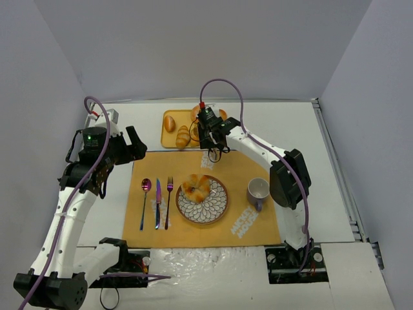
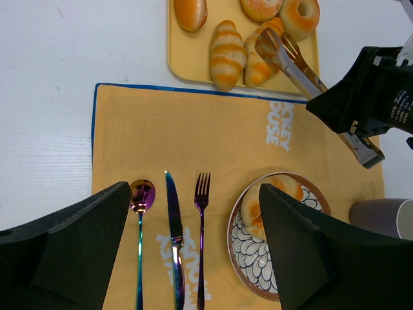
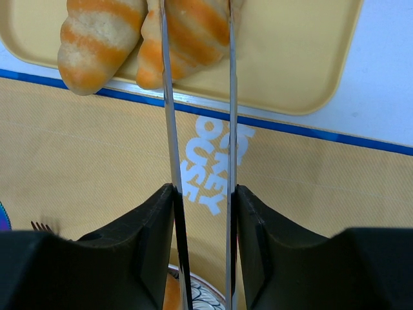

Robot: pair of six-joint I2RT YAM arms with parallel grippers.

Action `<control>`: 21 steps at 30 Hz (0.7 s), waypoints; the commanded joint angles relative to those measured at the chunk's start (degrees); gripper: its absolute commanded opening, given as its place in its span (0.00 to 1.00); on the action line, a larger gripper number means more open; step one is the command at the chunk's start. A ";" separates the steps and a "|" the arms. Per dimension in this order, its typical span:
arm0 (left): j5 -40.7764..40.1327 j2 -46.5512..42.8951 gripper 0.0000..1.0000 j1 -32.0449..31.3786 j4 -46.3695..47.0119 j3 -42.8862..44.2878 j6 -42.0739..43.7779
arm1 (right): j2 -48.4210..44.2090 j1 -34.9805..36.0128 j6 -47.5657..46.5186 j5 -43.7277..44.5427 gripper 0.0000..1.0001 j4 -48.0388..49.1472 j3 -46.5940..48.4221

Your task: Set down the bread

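My right gripper [image 1: 210, 134] [image 3: 203, 194] is shut on metal tongs [image 3: 169, 129] [image 2: 303, 68] and points them at the yellow tray [image 1: 174, 141] [image 3: 290, 58]. The tong tips straddle a striped bread roll [image 3: 193, 26] [image 2: 258, 61] lying on the tray. I cannot tell whether they squeeze it. Another striped roll [image 3: 97, 45] [image 2: 227, 55] lies just left of it. A round bread [image 1: 196, 187] [image 2: 255, 203] lies on the patterned plate [image 1: 216, 210] [image 2: 242, 258]. My left gripper [image 1: 132, 145] [image 2: 193, 194] is open and empty, high above the cutlery.
An orange placemat [image 1: 239, 168] carries a spoon [image 1: 145, 194], knife [image 1: 157, 203], fork [image 1: 169, 200] left of the plate, and a grey cup [image 1: 258, 191] on its right. More buns [image 1: 170, 123] sit on the tray. White walls enclose the table.
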 commanded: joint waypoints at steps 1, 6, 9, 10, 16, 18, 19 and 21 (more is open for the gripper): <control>0.65 -0.40 0.77 0.25 3.72 1.14 0.17 | -2.93 -0.59 -0.46 1.52 0.19 2.26 0.21; 0.79 -0.40 0.77 0.25 3.82 1.14 0.17 | -3.81 -0.82 -0.46 1.81 0.14 2.17 0.23; 0.68 -0.44 0.78 0.25 3.84 1.14 0.17 | -4.34 -0.95 -0.46 2.01 0.13 2.17 0.30; 0.65 -0.47 0.78 0.25 3.80 1.14 0.17 | -4.60 -0.95 -0.46 2.10 0.12 2.17 0.30; 0.61 -0.34 0.78 0.25 3.79 1.14 0.17 | -6.86 -0.98 -0.40 2.32 0.12 2.09 0.09; 0.56 -0.31 0.78 0.25 3.79 1.14 0.17 | -8.50 -1.03 -0.38 2.40 0.12 2.09 0.03; 0.55 -0.31 0.78 0.25 3.82 1.11 0.17 | -9.02 -1.01 -0.41 2.47 0.12 2.09 0.03; 0.59 -0.27 0.77 0.25 3.88 1.05 0.17 | -10.30 -0.95 -0.46 2.58 0.12 2.12 0.00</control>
